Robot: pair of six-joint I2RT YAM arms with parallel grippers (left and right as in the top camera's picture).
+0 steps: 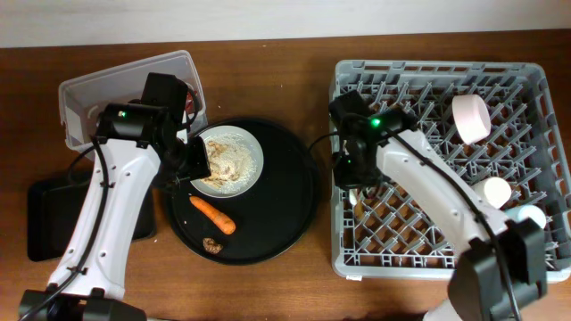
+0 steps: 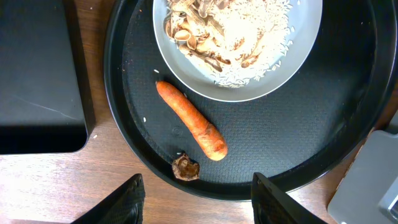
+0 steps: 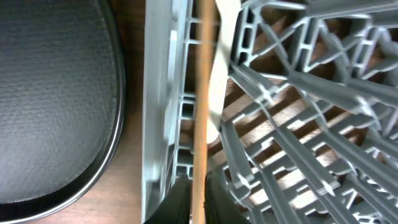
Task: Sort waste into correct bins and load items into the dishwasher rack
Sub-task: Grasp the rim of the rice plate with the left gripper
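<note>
A white plate (image 1: 253, 169) with beige rice scraps (image 1: 227, 159) sits on a round black tray (image 1: 285, 205), with an orange carrot (image 1: 212, 214) and a brown morsel (image 1: 212, 244). My left gripper (image 1: 192, 162) is open and empty beside the plate. In the left wrist view its fingers (image 2: 198, 205) hover over the tray's near rim, just short of the morsel (image 2: 186, 167) and carrot (image 2: 193, 121). My right gripper (image 1: 352, 183) is at the left wall of the grey rack (image 1: 446, 259). It is shut (image 3: 198, 202) on a thin wooden stick (image 3: 200, 93), with the white fork (image 3: 221, 68) lying just behind the stick.
The clear tub (image 1: 89, 98) stands at the back left with something red (image 1: 187, 105) inside. The shallow black tray (image 1: 53, 218) lies at the front left. Cups (image 1: 470, 119) (image 1: 496, 191) (image 1: 530, 216) sit in the rack's right side. The rack corner (image 2: 373, 180) is close to the round tray.
</note>
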